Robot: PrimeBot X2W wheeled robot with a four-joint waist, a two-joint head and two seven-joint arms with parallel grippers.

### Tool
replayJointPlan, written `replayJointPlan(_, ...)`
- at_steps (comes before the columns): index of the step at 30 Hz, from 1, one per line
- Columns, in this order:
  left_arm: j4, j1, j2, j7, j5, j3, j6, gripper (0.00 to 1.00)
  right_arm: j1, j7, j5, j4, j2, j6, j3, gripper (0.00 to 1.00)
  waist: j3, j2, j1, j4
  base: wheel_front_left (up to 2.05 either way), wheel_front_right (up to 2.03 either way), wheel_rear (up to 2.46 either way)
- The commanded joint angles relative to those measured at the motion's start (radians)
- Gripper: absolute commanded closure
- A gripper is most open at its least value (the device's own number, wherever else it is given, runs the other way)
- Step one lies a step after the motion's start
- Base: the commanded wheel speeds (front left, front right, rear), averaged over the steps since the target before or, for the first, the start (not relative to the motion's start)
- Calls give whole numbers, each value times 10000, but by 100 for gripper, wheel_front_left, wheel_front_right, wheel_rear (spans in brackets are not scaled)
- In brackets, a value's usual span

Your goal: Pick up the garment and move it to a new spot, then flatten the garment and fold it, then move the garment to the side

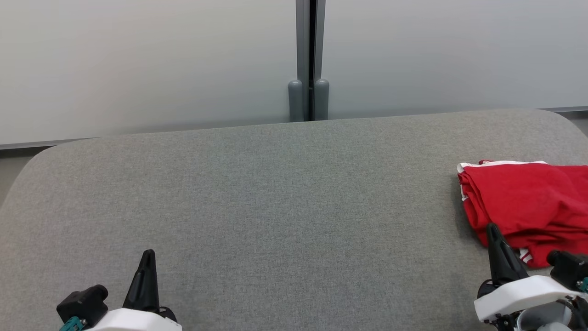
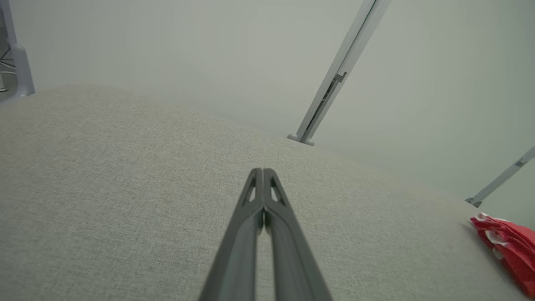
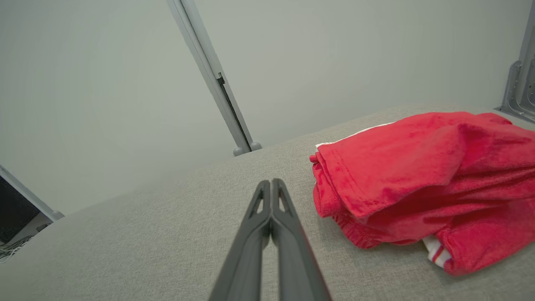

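Observation:
A red garment (image 1: 528, 204) with white trim lies folded in a bundle at the right edge of the grey fabric table (image 1: 275, 207). It fills the right half of the right wrist view (image 3: 418, 184) and peeks in at the lower right of the left wrist view (image 2: 510, 246). My right gripper (image 1: 492, 228) is shut and empty, its tip just in front of the garment's near left edge (image 3: 271, 182). My left gripper (image 1: 148, 253) sits low at the near left, far from the garment, fingers pressed together with nothing between them (image 2: 262, 171).
Pale frosted wall panels rise behind the table, joined by a grey vertical post (image 1: 309, 59) at the middle of the far edge. The table's corners are rounded. Bare grey cloth stretches between the two grippers.

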Motion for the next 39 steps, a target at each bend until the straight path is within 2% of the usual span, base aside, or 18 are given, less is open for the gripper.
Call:
replayJointPlan(1, -193, -341, 53, 85, -436, 95, -59, 100, -230, 109, 407, -186, -28, 0, -134, 100, 2, 0, 0, 5, 0, 0, 0)
replayJointPlan(20, -286, -608, 71, 834, -3282, 356, -195, 100, -256, 880, 3054, -339, 240, 0, -677, 100, 31, 0, 0, 44, 0, 0, 0)
replayJointPlan(39, -345, -830, 85, 1431, -5479, 576, -295, 100, -270, 1484, 5109, -446, 448, -1, -1105, 100, 58, 0, 0, 81, 0, 0, 0)
